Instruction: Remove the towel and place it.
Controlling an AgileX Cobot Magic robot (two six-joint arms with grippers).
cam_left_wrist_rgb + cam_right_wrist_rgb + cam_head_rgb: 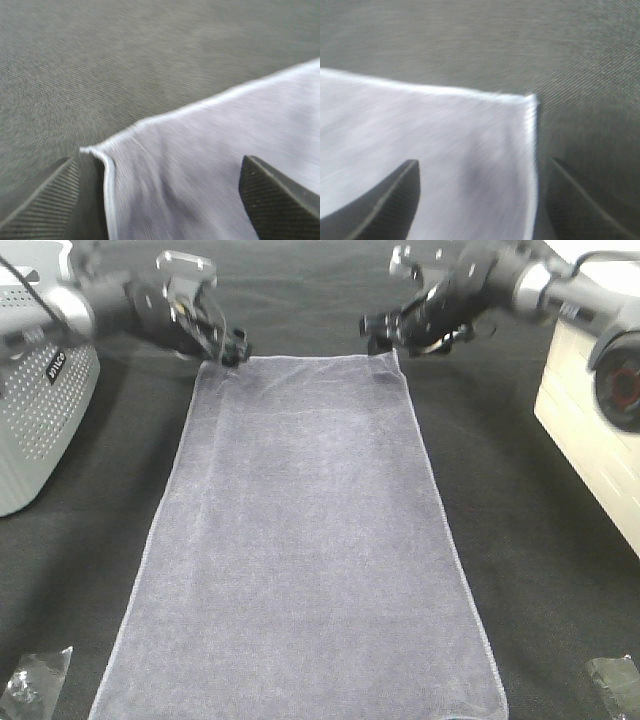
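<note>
From my station the towel (300, 540) looked soft matt terry cloth with a thin stitched hem. The mat (540, 570) under it was dark, finely woven fabric, matt too. The finger pads (45, 205) I saw were black and ribbed, likely rubber.

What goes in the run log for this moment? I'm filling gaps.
towel: flat on black mat | left gripper: open at far-left corner | right gripper: open at far-right corner
</note>
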